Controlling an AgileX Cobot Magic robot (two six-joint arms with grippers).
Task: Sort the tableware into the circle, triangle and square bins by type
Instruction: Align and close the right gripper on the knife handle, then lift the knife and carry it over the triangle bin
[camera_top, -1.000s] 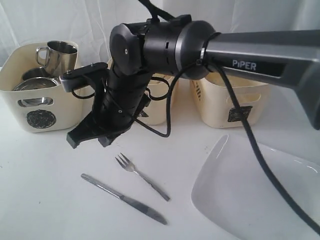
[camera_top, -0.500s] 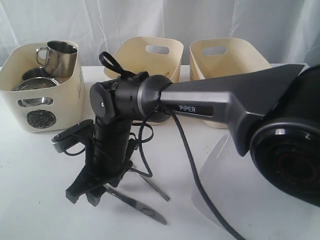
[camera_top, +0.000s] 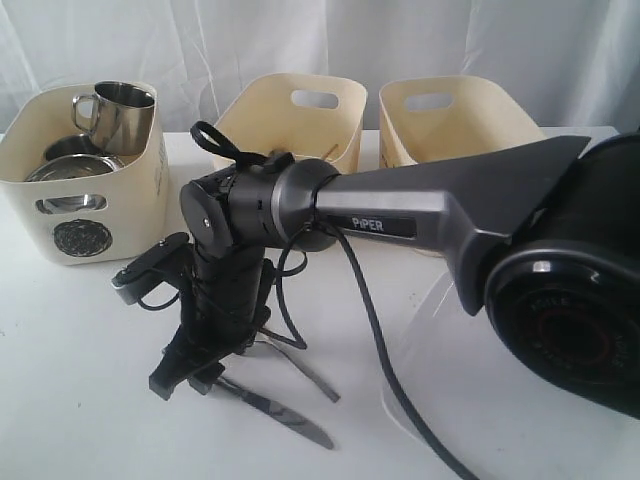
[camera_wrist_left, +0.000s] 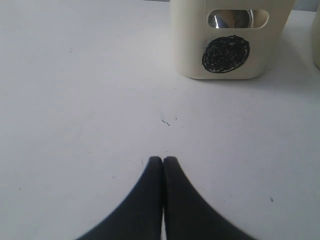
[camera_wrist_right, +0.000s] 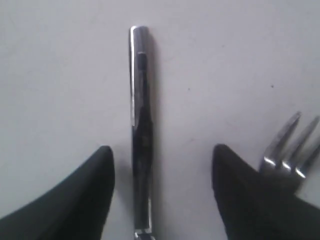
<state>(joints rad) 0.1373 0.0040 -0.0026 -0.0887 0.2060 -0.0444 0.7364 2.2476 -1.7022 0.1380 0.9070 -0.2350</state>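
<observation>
Three tubs (camera_top: 290, 125) line the worktop (camera_top: 70, 340) at 12 o'clock. Left fingers (camera_wrist_left: 147, 200) press together, holding nothing. Right fingers (camera_wrist_right: 85, 195), spread wide, straddle the handle of the knife (camera_wrist_right: 140, 115) at 7 o'clock. Its long axis runs 10 to 4 o'clock, blade toward 4, with the fork (camera_wrist_right: 287, 150) just beside.

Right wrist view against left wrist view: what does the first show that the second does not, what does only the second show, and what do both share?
Only the right wrist view: the right gripper, open, with the knife lying on the table between its fingers, and the fork tines beside one finger. Only the left wrist view: the left gripper, shut and holding nothing, and the circle bin, with steel tableware visible through its handle cut-out. Both: the white table under a black gripper.
</observation>
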